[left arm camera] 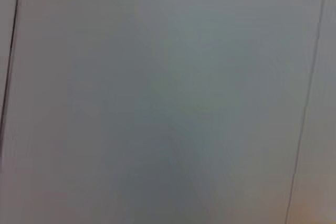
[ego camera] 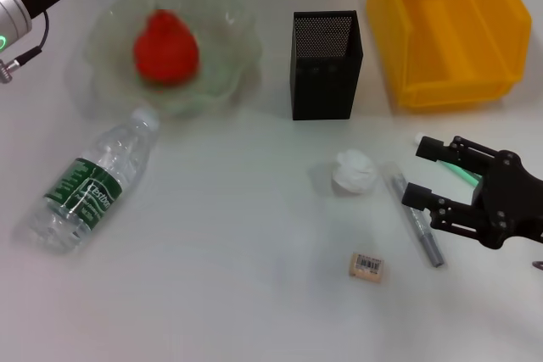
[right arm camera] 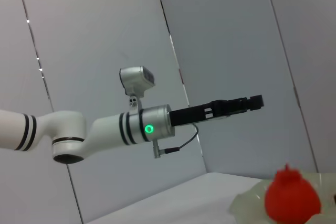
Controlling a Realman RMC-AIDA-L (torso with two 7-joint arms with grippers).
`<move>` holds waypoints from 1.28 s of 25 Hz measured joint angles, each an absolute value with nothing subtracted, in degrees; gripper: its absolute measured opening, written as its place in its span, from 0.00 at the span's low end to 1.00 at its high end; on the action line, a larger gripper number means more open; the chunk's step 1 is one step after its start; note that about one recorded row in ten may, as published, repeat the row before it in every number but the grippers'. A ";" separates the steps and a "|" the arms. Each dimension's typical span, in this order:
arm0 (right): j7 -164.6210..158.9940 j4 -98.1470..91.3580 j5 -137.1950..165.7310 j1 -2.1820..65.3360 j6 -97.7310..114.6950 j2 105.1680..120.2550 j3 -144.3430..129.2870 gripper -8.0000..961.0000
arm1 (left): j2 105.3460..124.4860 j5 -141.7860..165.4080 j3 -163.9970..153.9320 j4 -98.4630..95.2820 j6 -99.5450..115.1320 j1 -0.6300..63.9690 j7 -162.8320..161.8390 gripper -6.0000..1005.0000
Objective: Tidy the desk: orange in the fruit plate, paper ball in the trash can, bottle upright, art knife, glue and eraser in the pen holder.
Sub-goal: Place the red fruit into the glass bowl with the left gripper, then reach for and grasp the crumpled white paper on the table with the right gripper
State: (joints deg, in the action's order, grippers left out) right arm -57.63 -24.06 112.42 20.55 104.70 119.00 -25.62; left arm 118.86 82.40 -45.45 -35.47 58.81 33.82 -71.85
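Head view: the right gripper (ego camera: 422,171), black fingers spread open and holding nothing, hovers low over the white desk (ego camera: 229,260) at the robot's right. Directly in front of its fingertips, just beside them, lies a grey pen-like tool (ego camera: 416,219), prob. the art knife or glue; can't tell which. A thin green item (ego camera: 454,171) shows between the fingers, partly hidden. Beyond the tool, farther from the gripper, sits the paper ball (ego camera: 354,171), near but not touching it. The eraser (ego camera: 367,266) lies flat, barcode label up, nearer the robot than the ball and apart from the fingers. Behind the gripper, at the desk's far edge, stands the trash can (ego camera: 445,27); the pen holder (ego camera: 326,64) stands upright next to it, on the side toward the robot's left. Well across the desk from the gripper, the bottle (ego camera: 89,182) lies on its side, cap (ego camera: 145,116) pointing at the fruit plate (ego camera: 237,57), which holds the orange (ego camera: 165,48).

Right wrist view: the left gripper (right arm camera: 252,102) is raised above the desk, beyond the plate; its fingers are partly open, w/ nothing in them. Left wrist view shows only a blank grey wall.
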 joint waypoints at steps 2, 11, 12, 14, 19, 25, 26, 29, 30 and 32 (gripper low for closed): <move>-57.67 -24.20 112.42 20.37 104.80 119.00 -25.58 0.77 | 118.79 81.52 -45.48 -34.86 60.22 33.00 -71.62 0.46; -82.14 -48.44 112.52 22.32 115.47 118.94 -26.25 0.77 | 115.70 96.53 -50.70 -41.99 96.84 27.43 -72.59 0.82; -95.02 -61.60 112.83 24.00 118.47 118.87 -27.70 0.77 | 115.67 99.38 -50.58 -42.87 99.33 27.28 -73.01 0.82; -100.57 -67.10 113.24 24.89 119.33 118.76 -28.71 0.77 | 115.69 101.91 -50.34 -43.42 101.37 27.17 -73.39 0.83; -121.33 -92.83 127.23 31.93 119.40 118.09 -41.19 0.77 | 115.92 103.97 -50.14 -43.15 102.58 25.72 -73.12 0.83; -132.83 -92.34 147.36 40.80 113.00 119.19 -60.51 0.77 | 116.15 104.10 -50.17 -43.02 102.29 24.81 -72.94 0.83; -133.61 -89.71 148.15 41.33 110.42 119.28 -63.26 0.77 | 116.16 104.13 -50.25 -42.99 102.10 24.70 -72.92 0.83; -134.56 -82.03 148.27 42.26 103.15 119.41 -70.23 0.77 | 116.18 104.19 -50.39 -42.87 101.43 24.16 -72.62 0.83; -134.65 -78.75 148.17 42.69 100.35 119.44 -72.67 0.77 | 116.18 104.24 -50.38 -42.74 101.19 24.01 -72.45 0.83; -134.15 -70.65 147.30 44.18 93.15 119.48 -76.30 0.77 | 116.20 104.59 -50.32 -42.48 100.77 23.86 -72.20 0.83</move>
